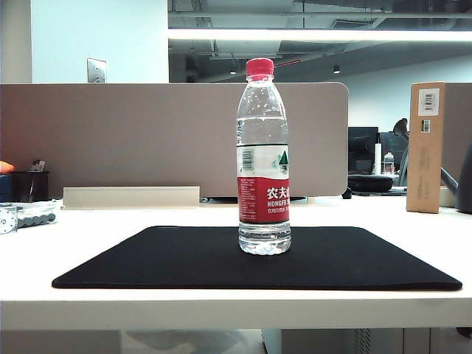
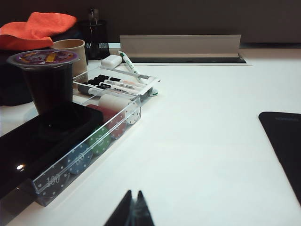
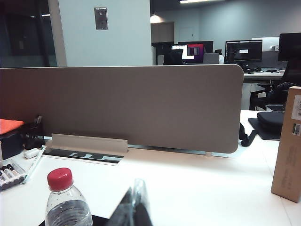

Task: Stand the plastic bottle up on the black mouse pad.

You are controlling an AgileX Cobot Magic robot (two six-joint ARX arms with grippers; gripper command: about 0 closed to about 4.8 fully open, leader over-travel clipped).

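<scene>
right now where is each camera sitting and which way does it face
Exterior view: low at the table's front edge, facing the upright plastic bottle on the black mouse pad; no arm shows.
Left wrist view: low over the table's left, facing the chip tray; shut left gripper shows.
Right wrist view: behind the bottle, facing the divider; shut right gripper shows.
Shared: bottle, exterior and right wrist.

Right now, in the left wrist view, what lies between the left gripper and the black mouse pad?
Only bare white table. The shut left gripper hovers over it; the black mouse pad shows at the frame edge. The chip tray lies on the gripper's other side.
</scene>
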